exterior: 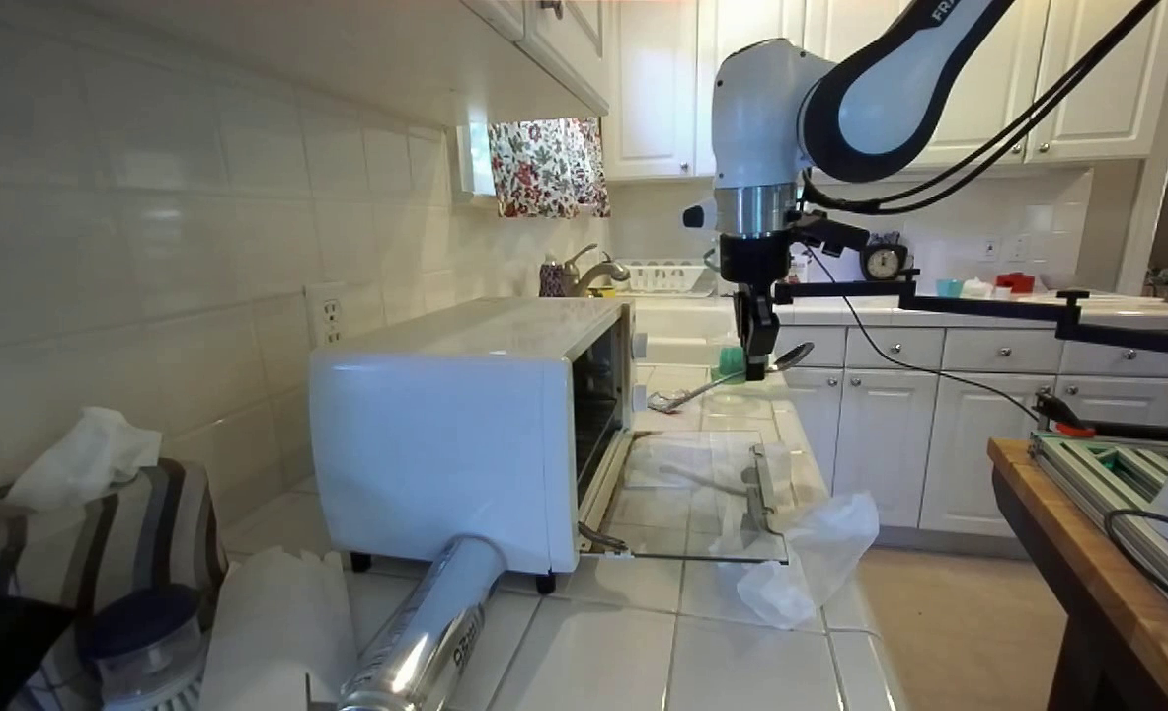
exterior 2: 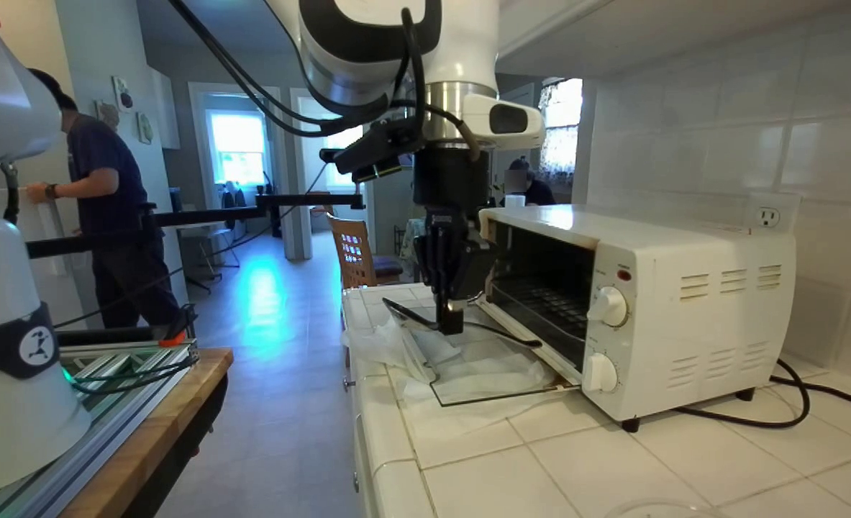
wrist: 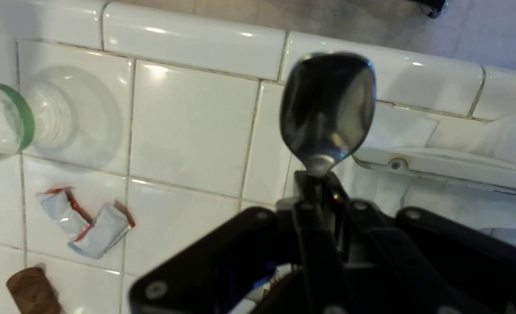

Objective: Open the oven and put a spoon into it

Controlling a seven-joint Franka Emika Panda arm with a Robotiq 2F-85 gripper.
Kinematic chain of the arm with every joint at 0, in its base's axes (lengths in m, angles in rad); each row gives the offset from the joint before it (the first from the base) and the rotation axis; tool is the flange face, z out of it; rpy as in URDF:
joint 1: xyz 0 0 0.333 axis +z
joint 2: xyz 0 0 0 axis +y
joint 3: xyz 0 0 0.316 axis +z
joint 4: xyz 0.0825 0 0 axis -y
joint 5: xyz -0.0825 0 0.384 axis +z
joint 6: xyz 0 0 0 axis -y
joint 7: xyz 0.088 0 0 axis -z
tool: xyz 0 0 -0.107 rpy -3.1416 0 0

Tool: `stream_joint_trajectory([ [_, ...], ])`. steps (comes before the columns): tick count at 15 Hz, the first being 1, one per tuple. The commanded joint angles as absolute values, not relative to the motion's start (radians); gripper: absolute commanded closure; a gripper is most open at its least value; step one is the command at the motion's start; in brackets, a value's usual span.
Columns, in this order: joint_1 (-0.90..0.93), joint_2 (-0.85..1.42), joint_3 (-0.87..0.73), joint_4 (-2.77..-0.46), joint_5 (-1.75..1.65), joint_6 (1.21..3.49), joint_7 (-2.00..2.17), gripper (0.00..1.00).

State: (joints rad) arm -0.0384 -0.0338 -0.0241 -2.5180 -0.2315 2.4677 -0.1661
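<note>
The white oven (exterior: 440, 444) sits on the tiled counter, its glass door (exterior: 692, 484) lowered flat in front of a dark interior with a rack (exterior 2: 540, 298). My gripper (exterior: 756, 370) points straight down over the counter, level with the knob end of the oven and outside its opening. Its fingers are closed around a metal spoon (wrist: 327, 109), just behind the bowl. In an exterior view the spoon's handle (exterior 2: 504, 332) slants toward the oven front, while the bowl points away toward the counter edge. Most of the handle is hidden by the gripper in the wrist view.
Crumpled translucent sheets (exterior: 820, 563) lie at the door's outer edge. A shiny foil roll (exterior: 426, 632) leans by the oven's side. Nearby are a green-rimmed clear cup (wrist: 5, 120), a torn wrapper (wrist: 100, 229) and a brown cylinder (wrist: 33, 290). Wall cabinets (exterior: 347, 49) overhang the oven.
</note>
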Motion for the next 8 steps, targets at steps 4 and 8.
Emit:
stream_joint_trajectory([
  [4, -0.046, -0.015, -0.036, -2.516, -0.318, 2.599, -0.135, 0.98],
  [8, -0.049, 0.017, -0.047, -2.513, -0.307, 2.701, -0.157, 0.98],
])
